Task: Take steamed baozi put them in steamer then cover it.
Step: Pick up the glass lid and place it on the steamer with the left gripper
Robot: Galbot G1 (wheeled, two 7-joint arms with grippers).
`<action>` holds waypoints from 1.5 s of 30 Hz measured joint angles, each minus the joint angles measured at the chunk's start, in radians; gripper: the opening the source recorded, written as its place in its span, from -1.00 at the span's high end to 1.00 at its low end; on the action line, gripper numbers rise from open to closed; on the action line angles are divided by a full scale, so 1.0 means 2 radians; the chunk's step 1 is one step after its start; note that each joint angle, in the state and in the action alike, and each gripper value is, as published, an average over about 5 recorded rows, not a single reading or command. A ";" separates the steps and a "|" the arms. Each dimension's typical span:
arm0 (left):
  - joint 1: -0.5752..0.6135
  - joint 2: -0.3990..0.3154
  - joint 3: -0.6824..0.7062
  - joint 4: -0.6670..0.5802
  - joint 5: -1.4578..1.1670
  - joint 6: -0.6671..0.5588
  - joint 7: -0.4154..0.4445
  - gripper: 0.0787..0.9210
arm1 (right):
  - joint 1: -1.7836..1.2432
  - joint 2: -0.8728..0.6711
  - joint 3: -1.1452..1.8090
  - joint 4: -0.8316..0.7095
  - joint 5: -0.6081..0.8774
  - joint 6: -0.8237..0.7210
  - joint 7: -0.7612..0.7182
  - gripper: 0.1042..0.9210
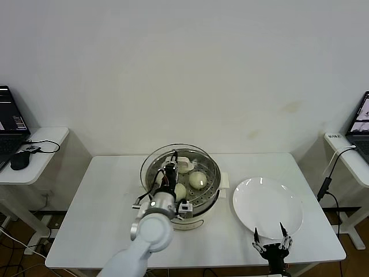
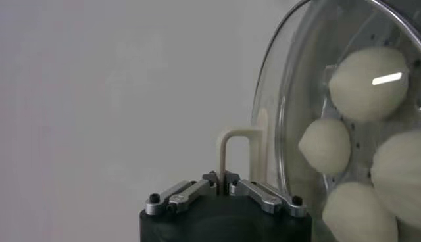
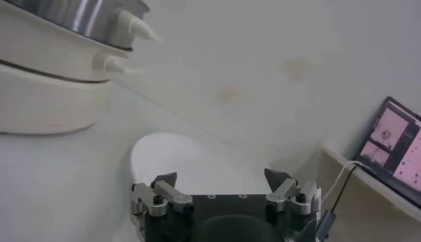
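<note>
The steamer (image 1: 203,209) stands mid-table on its white base. The clear glass cover (image 1: 199,158) lies over it. My left gripper (image 1: 171,173) is above it, shut on the cover's cream bar handle (image 2: 231,141). In the left wrist view the gripper (image 2: 222,179) pinches the handle's leg. Several baozi show through the glass, one (image 2: 368,82) large and another (image 2: 324,146) near the handle. In the head view one baozi (image 1: 198,179) sits right of centre. My right gripper (image 1: 269,234) is open and empty at the plate's front edge, and also shows in the right wrist view (image 3: 222,177).
An empty white plate (image 1: 268,208) lies right of the steamer and shows in the right wrist view (image 3: 177,154), with the steamer's base (image 3: 46,92) to the left of it. Side tables with laptops (image 1: 8,124) stand on both sides. A mouse (image 1: 19,161) is on the left one.
</note>
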 measured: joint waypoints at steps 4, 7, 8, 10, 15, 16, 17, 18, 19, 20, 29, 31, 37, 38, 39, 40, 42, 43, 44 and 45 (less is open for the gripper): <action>-0.002 -0.012 0.004 0.013 0.008 0.000 0.001 0.87 | 0.001 -0.001 -0.001 -0.001 0.000 0.000 0.000 -0.76; -0.002 -0.017 0.006 0.021 0.012 -0.001 0.001 0.87 | 0.001 -0.001 -0.002 -0.003 -0.001 0.000 0.000 -0.76; -0.002 -0.018 0.006 0.024 0.014 -0.001 0.001 0.87 | 0.001 -0.002 -0.002 -0.004 -0.001 0.000 0.000 -0.76; -0.002 -0.021 0.006 0.027 0.016 -0.002 0.001 0.87 | 0.000 -0.002 -0.003 -0.006 -0.001 0.000 0.000 -0.76; 0.000 -0.024 0.006 0.030 0.021 -0.003 0.001 0.87 | 0.000 -0.004 -0.004 -0.006 -0.001 0.000 0.000 -0.76; 0.001 -0.025 0.006 0.030 0.021 -0.003 0.001 0.87 | 0.000 -0.004 -0.005 -0.006 -0.001 0.000 0.000 -0.76; 0.002 -0.026 0.007 0.031 0.022 -0.003 0.001 0.87 | 0.000 -0.004 -0.005 -0.006 -0.001 0.000 0.000 -0.76; 0.003 -0.027 0.007 0.031 0.023 -0.003 0.001 0.87 | 0.000 -0.004 -0.006 -0.007 -0.001 0.000 0.000 -0.76; 0.004 -0.028 0.007 0.031 0.023 -0.003 0.000 0.87 | 0.000 -0.004 -0.006 -0.007 -0.001 0.000 0.000 -0.76; 0.005 -0.029 0.007 0.031 0.024 -0.004 0.000 0.87 | 0.000 -0.003 -0.007 -0.007 -0.001 0.000 0.000 -0.76; 0.007 -0.031 0.003 0.038 0.026 -0.008 -0.005 0.87 | -0.002 -0.002 -0.011 -0.008 -0.004 0.000 0.000 -0.76; 0.008 -0.031 0.002 0.039 0.027 -0.009 -0.005 0.87 | -0.002 -0.002 -0.011 -0.008 -0.004 0.000 -0.001 -0.76; 0.008 -0.035 -0.002 0.043 0.027 -0.011 -0.008 0.87 | -0.002 -0.003 -0.014 -0.009 -0.005 0.000 -0.001 -0.76; 0.008 -0.036 -0.002 0.043 0.027 -0.011 -0.009 0.87 | -0.002 -0.003 -0.015 -0.009 -0.005 0.000 -0.001 -0.76; 0.008 -0.036 -0.003 0.044 0.027 -0.011 -0.009 0.87 | -0.002 -0.003 -0.015 -0.009 -0.005 0.000 -0.002 -0.76; 0.009 -0.037 -0.003 0.043 0.027 -0.012 -0.009 0.84 | -0.002 -0.003 -0.015 -0.009 -0.005 0.000 -0.002 -0.76; 0.011 -0.038 -0.004 0.042 0.026 -0.012 -0.010 0.76 | -0.002 -0.003 -0.015 -0.009 -0.005 0.000 -0.002 -0.76; 0.012 -0.038 -0.005 0.040 0.026 -0.012 -0.011 0.70 | -0.002 -0.003 -0.015 -0.009 -0.005 -0.001 -0.002 -0.76; 0.014 -0.038 -0.006 0.039 0.026 -0.012 -0.011 0.61 | -0.002 -0.004 -0.015 -0.009 -0.005 -0.001 -0.002 -0.76; 0.015 -0.037 -0.006 0.037 0.025 -0.012 -0.012 0.55 | -0.002 -0.004 -0.016 -0.009 -0.005 -0.001 -0.002 -0.76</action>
